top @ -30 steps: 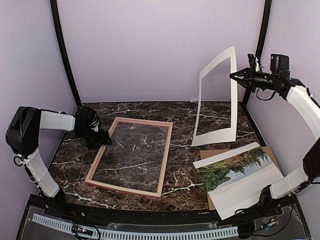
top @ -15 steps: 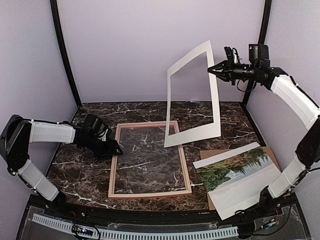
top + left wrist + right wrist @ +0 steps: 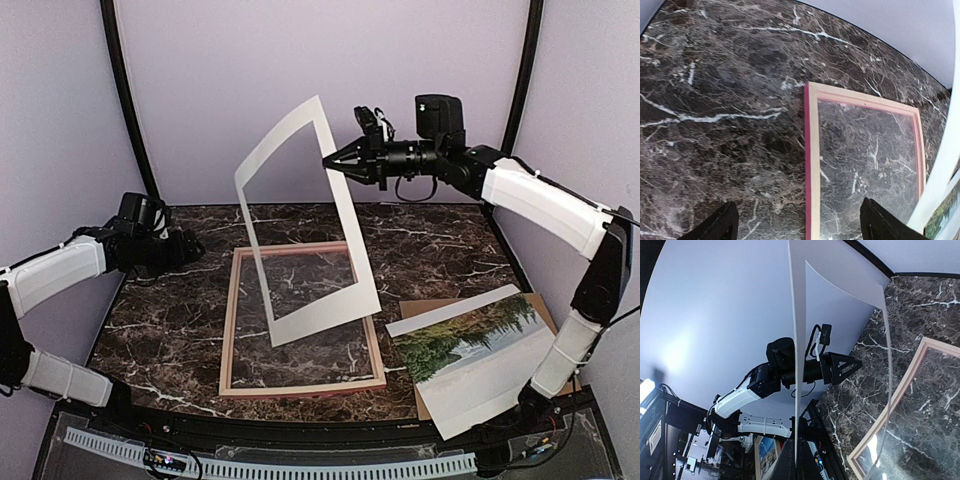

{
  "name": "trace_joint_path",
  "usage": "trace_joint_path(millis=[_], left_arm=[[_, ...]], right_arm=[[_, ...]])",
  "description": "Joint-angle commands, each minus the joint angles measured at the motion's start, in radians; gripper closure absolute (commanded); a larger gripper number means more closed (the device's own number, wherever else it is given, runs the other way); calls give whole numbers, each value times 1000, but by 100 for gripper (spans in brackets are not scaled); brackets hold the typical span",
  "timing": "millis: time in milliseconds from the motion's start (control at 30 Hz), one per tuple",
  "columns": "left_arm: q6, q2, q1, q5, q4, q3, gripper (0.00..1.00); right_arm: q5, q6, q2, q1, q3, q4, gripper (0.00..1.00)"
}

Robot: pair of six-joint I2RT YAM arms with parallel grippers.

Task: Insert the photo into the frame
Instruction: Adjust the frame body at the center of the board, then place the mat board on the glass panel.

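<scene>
The frame [image 3: 300, 388] lies flat mid-table, pale wood up with a pink-red outer side; its left rail [image 3: 813, 165] runs down the left wrist view. The photo [image 3: 470, 345] rests at the right front on a brown backing board [image 3: 425, 305]. My left gripper [image 3: 188, 247] hovers left of the frame, open and empty [image 3: 800, 227]. My right gripper [image 3: 330, 163] is shut on the right edge of a white mat board [image 3: 352, 240], which hangs tilted over the frame. In the right wrist view the board [image 3: 795, 340] shows edge-on in the pinch [image 3: 797, 465].
Dark marble tabletop [image 3: 160, 320] with pale walls and black corner posts [image 3: 125, 100] behind. Whether the mat board's lower edge touches the frame's glass I cannot tell. My left arm [image 3: 785, 367] shows beyond the board in the right wrist view.
My right gripper has carried the mat board leftward until it hangs over the frame. The left gripper turned the frame straighter, then drew back to the left and opened wider.
</scene>
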State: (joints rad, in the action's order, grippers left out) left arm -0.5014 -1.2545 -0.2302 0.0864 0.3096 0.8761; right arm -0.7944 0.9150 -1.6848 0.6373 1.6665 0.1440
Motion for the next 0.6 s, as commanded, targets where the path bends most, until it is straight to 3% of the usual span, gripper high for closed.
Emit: trace_joint_path(millis=[0, 267, 567], left_arm=[[52, 72, 14, -160, 78, 34, 13], [93, 79, 14, -226, 126, 61, 12], [129, 21, 12, -150, 114, 77, 10]], right_arm=[[17, 81, -26, 8, -107, -175, 100], [125, -15, -155, -5, -302, -148, 100], [219, -99, -209, -34, -373, -65, 100]])
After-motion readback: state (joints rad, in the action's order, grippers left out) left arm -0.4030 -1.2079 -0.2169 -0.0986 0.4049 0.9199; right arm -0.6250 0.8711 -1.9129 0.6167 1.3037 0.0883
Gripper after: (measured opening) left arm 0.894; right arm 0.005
